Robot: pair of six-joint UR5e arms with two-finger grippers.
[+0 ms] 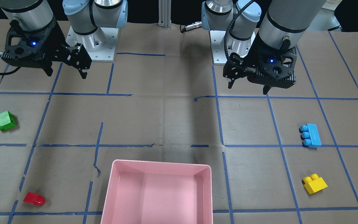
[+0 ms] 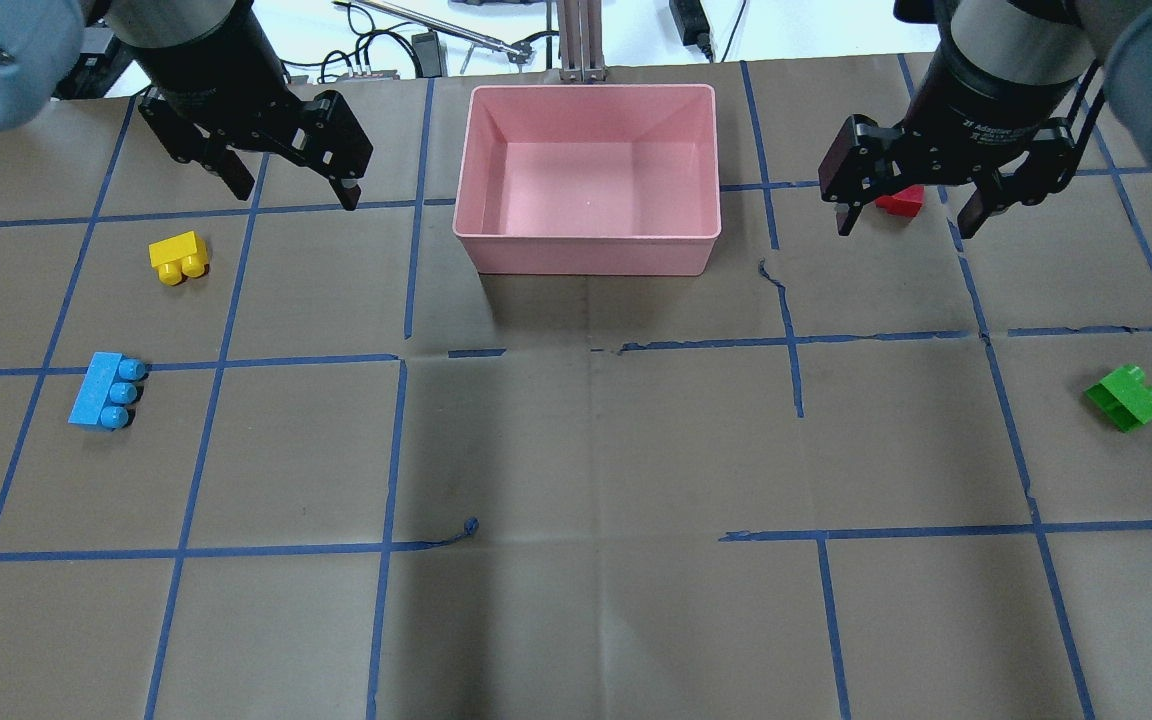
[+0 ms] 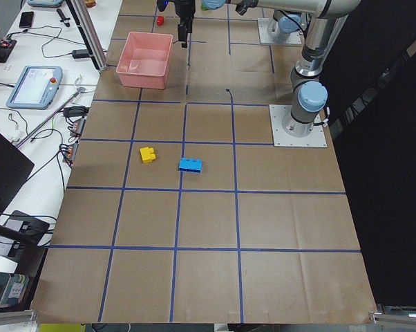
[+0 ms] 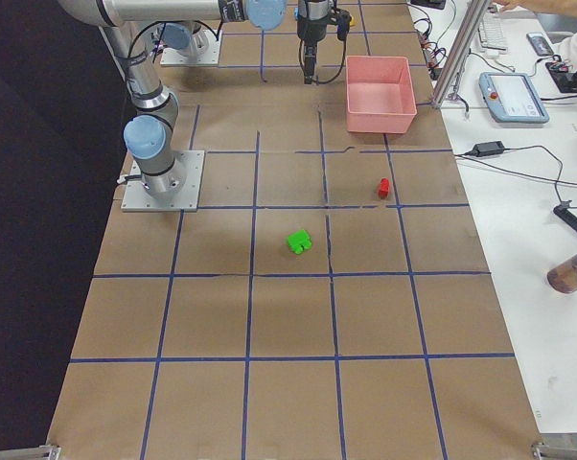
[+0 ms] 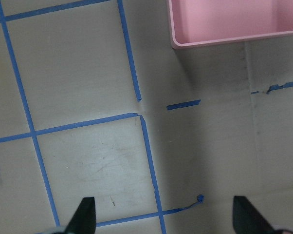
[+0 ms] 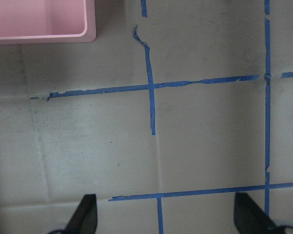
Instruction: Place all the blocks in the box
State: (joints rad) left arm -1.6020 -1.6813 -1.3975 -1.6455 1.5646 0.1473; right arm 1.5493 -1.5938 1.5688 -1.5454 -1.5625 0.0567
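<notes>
The box (image 2: 586, 255) stands empty at the top middle of the overhead view, and every piece lies outside it on the brown paper (image 2: 586, 450). The yellow block (image 2: 179, 258) and the light-blue block (image 2: 106, 391) are in the left half of that frame; the light-blue one has its long axis almost top to bottom, studs turned to the right. The red block (image 2: 901, 201) and the green block (image 2: 1126, 396) are in the right half. The left gripper (image 2: 291, 190) hangs above the paper with fingers spread and nothing between them, and the right gripper (image 2: 908, 228) is the same. I judge the left arm nearer to yellow and light-blue: its wrist view shows blue studs only at the left edge, so that block lies left of the fingers. The right wrist view shows no block
</notes>
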